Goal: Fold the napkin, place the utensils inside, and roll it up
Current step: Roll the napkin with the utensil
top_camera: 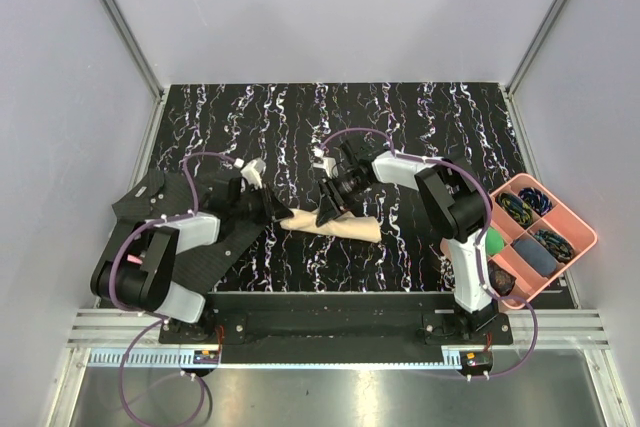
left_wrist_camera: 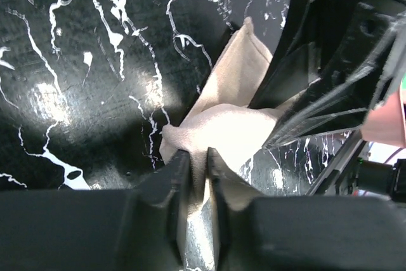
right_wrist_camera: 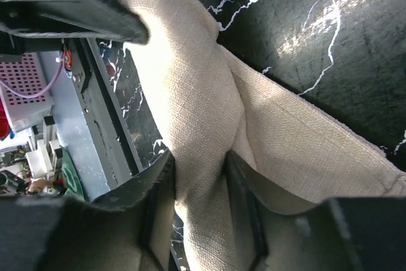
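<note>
The beige napkin [top_camera: 350, 226] lies as a long bundled roll on the black marbled table, near the middle front. My left gripper [top_camera: 281, 210] is shut on the roll's left end; in the left wrist view the cloth [left_wrist_camera: 222, 131] is pinched between its jaws [left_wrist_camera: 198, 157]. My right gripper [top_camera: 327, 213] is opening around the roll's middle; in the right wrist view thick cloth [right_wrist_camera: 190, 93] fills the gap between its jaws [right_wrist_camera: 198, 176]. The wooden spoon and the orange-brown stick are hidden from every view.
A pink tray [top_camera: 575, 222] with small coloured items sits at the table's right edge beside the right arm's base. A green object [top_camera: 495, 241] lies in it. The table's metal front rail [top_camera: 330, 332] runs below the arms.
</note>
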Controlling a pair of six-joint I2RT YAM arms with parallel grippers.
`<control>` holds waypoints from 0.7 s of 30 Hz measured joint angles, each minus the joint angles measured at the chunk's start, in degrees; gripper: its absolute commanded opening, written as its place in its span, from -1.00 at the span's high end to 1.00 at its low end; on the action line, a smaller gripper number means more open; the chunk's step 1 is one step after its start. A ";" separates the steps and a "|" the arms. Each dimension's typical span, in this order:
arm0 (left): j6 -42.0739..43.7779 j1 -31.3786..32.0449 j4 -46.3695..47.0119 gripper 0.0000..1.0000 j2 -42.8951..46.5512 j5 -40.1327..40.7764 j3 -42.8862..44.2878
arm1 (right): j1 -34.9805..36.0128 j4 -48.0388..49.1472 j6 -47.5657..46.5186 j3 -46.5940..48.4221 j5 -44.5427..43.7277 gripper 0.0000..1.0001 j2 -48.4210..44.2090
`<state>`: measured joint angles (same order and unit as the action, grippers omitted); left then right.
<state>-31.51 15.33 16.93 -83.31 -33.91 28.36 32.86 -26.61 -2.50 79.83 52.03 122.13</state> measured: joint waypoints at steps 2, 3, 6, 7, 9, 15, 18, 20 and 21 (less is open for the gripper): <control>-0.37 -0.02 0.13 0.95 -1.36 -0.17 0.22 | -0.02 -0.24 0.24 0.07 0.28 -0.07 0.02; -0.44 0.00 -0.13 1.00 -2.12 -0.28 0.59 | -0.02 -0.35 0.39 0.11 0.63 -0.19 0.02; -0.46 -0.02 -1.46 1.00 -4.15 -0.48 2.45 | -0.02 -0.70 1.03 0.15 1.20 -0.37 -0.50; -0.44 0.00 -1.90 1.00 -4.68 -0.55 3.19 | 0.00 -0.85 1.07 0.13 0.79 -0.39 -0.92; -0.37 0.00 -2.54 1.00 -5.25 -0.55 4.28 | 0.00 -1.22 1.09 -0.07 -1.03 -0.42 -2.27; 0.22 0.09 -6.54 1.00 -6.97 -0.50 7.39 | 0.76 -1.73 -0.44 -4.46 -13.94 -0.46 -11.06; 0.46 0.07 -8.28 1.00 -8.31 -0.52 9.09 | 3.91 0.17 -1.79 -8.55 -24.92 -0.47 -17.90; 0.55 0.04 -8.96 1.00 -9.05 -0.59 10.01 | 7.13 2.99 -2.64 -11.47 -30.75 -0.47 -21.94; 0.59 0.02 -9.38 1.00 -9.38 -0.59 10.47 | 8.81 4.50 -3.19 -13.03 -33.46 -0.47 -23.71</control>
<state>-30.92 15.35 7.55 -92.68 -34.50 38.83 41.67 -22.11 -5.69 66.81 18.57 98.41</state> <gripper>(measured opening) 0.023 0.733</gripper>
